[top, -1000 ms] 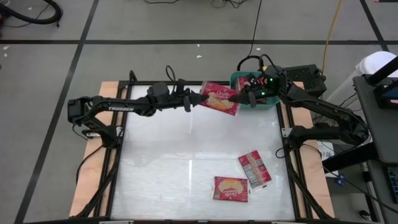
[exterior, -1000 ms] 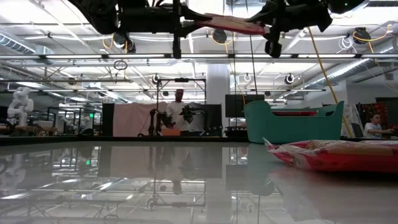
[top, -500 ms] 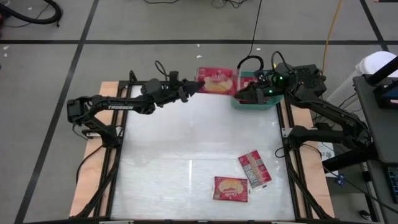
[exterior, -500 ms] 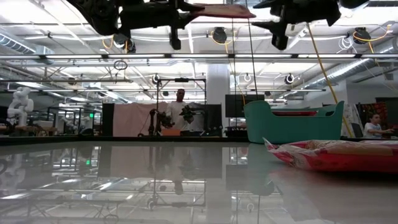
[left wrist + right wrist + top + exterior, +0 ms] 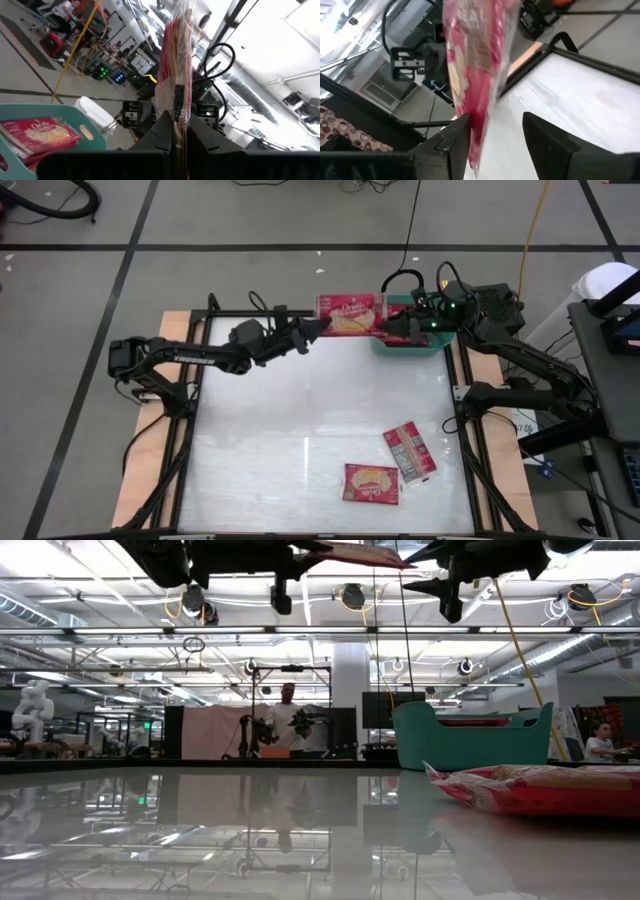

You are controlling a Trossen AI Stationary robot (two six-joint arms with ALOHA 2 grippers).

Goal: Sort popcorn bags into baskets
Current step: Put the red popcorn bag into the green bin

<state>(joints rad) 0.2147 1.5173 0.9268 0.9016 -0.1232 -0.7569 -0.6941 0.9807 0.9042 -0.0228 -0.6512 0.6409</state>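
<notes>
The high view looks straight down on the glossy white table [image 5: 310, 410]; the low view faces level across it. Both wrist views, close in, share the raised red popcorn packet [image 5: 176, 75].

Low view: both arms cut off by the top edge; the popcorn bag [image 5: 350, 554] aloft shows edge-on only. A second bag [image 5: 540, 790] runs off the right edge. The teal basket [image 5: 412, 344] is partly covered by the right gripper [image 5: 384, 332] from above; contents uncountable. Right wrist view: the held bag is blurred, print illegible.
</notes>
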